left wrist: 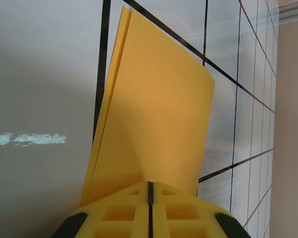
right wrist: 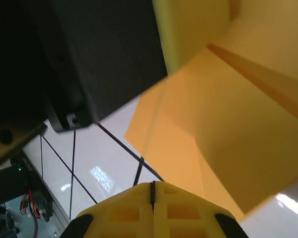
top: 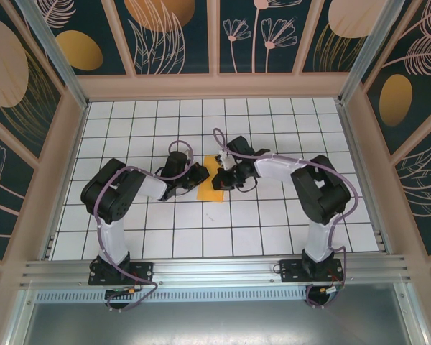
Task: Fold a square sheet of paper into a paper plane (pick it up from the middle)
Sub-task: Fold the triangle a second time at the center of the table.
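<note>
Orange-yellow and thin, the square sheet of paper point(top: 210, 188) sits in the middle of the white gridded worktop point(top: 165, 230), between the two hands. It is already doubled over, and the left wrist view shows the sheet point(left wrist: 159, 109) as two layers rising on edge. The left hand point(top: 195, 180) meets it from 9 o'clock and the right hand point(top: 227, 177) from 3 o'clock. The left hand's yellow pads point(left wrist: 119, 213) are slightly apart with the paper's edge running in between them, so it does not pinch the layers. The right hand point(right wrist: 152, 187) is closed with no gap, apparently on the sheet, where a diagonal crease shows toward 2 o'clock. This looks like an early fold. To do it well, one hand should anchor while the other draws the flap over, with edges aligned and the paper taut but not strained, then press the crease against the worktop
</note>
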Tool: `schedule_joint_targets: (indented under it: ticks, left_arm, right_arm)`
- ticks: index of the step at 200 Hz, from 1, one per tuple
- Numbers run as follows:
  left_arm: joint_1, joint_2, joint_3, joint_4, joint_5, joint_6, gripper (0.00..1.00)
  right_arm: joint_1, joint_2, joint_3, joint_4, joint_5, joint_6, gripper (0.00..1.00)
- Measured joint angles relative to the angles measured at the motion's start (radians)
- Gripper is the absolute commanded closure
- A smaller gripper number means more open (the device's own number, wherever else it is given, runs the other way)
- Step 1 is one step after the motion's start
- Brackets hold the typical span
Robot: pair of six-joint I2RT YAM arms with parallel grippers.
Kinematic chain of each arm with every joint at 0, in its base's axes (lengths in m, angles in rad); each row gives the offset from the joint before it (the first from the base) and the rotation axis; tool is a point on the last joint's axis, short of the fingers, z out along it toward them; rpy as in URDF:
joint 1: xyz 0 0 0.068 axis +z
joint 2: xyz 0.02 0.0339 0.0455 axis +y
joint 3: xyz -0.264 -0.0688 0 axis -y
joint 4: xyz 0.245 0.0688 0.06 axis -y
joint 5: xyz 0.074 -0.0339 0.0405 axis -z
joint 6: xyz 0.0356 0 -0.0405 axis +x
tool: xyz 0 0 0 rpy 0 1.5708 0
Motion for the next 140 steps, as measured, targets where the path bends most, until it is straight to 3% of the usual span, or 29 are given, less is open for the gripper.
schedule_joint_targets:
  ticks: [51,86,140]
  left_arm:
    - [0.0,0.002,0.001,0.0,0.0,0.0,0.9]
    - [0.0,0.004,0.005,-0.001,0.0,0.0,0.9]
    - [-0.001,-0.036,0.019,-0.089,-0.016,0.018,0.81]
  right_arm:
    - [0.002,0.134,0.056,0.002,-0.003,0.008,1.0]
    - [0.005,0.135,0.065,-0.013,0.016,0.005,1.0]
    - [0.005,0.134,0.056,-0.002,0.015,0.005,1.0]
